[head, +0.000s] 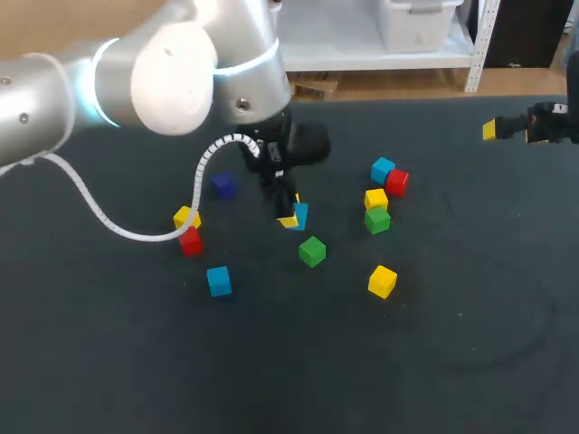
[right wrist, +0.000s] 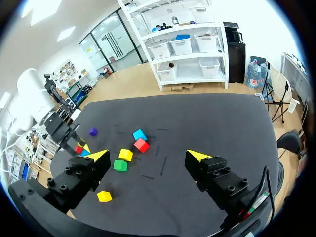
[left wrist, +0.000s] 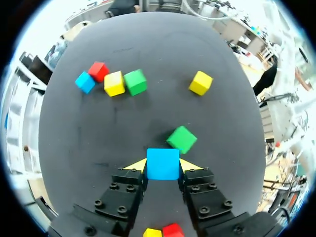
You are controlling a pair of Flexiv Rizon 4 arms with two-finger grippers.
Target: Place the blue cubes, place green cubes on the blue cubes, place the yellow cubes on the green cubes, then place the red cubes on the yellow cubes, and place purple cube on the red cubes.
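My left gripper is shut on a blue cube near the table's middle; in the left wrist view the blue cube sits squarely between the yellow tips. A green cube lies just ahead of it. Further ahead is a cluster of a blue cube, a red cube, a yellow cube and a green cube. A lone yellow cube and another blue cube lie nearer the front. A purple cube is behind the left arm. My right gripper stands open at the far right, holding nothing.
A yellow cube and a red cube lie together left of my left gripper, under its white cable. The table is covered in black cloth.
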